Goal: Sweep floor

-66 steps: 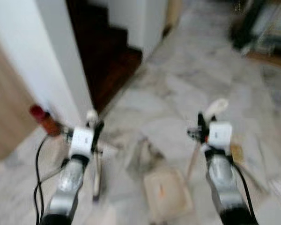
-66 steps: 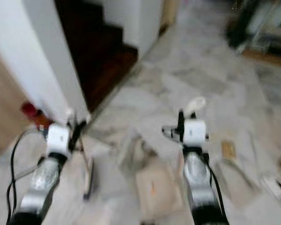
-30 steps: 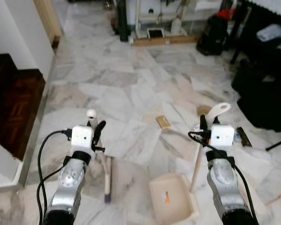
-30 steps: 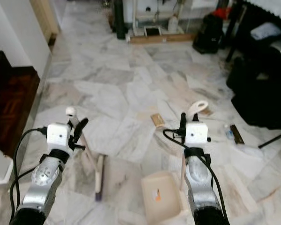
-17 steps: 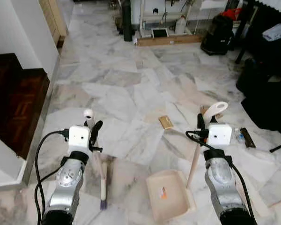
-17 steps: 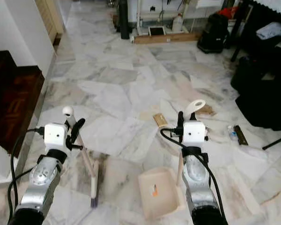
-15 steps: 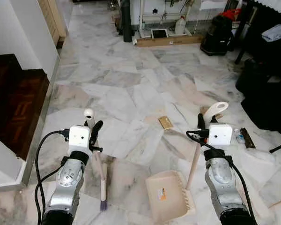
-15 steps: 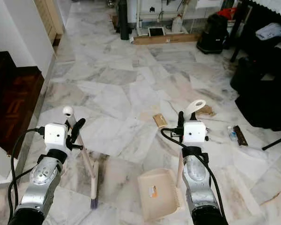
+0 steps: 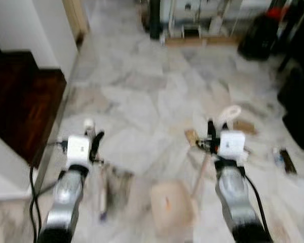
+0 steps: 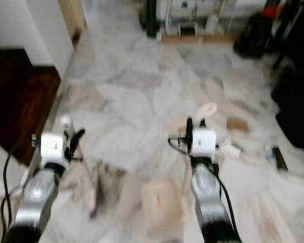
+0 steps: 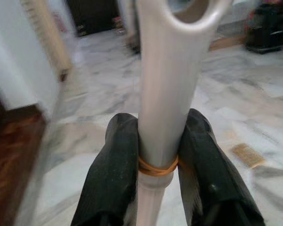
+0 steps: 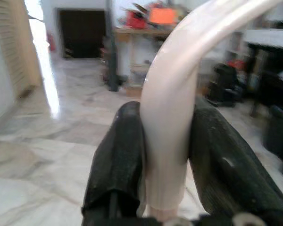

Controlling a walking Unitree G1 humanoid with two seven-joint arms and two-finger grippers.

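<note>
Left eye view: blurred throughout. Left gripper [image 9: 92, 142] at lower left of the frame, fingers clamped on the pale broom handle [image 9: 89, 126]; broom [image 9: 102, 195] slanting down to the marble floor [image 9: 142, 101], head smeared, probably touching the tiles at lower centre-left. Right gripper [image 9: 211, 135] at centre-right, fingers closed around the looped dustpan handle [image 9: 227, 114]; beige dustpan [image 9: 168, 204] resting on the floor at lower centre, just right of the broom head. Small tan scrap [image 9: 191, 135] on the tiles close to the right gripper's left side, another brownish piece [image 9: 244, 126] to its right. Dark wooden step [image 9: 20, 104] at left edge, black bags [image 9: 258, 35] at upper right.

Left wrist view: two black fingers [image 11: 113, 169] pressed against both sides of the white handle, rubber band [image 11: 156, 167] between them.

Right wrist view: fingers [image 12: 118, 155] squeezing the curved cream handle.
</note>
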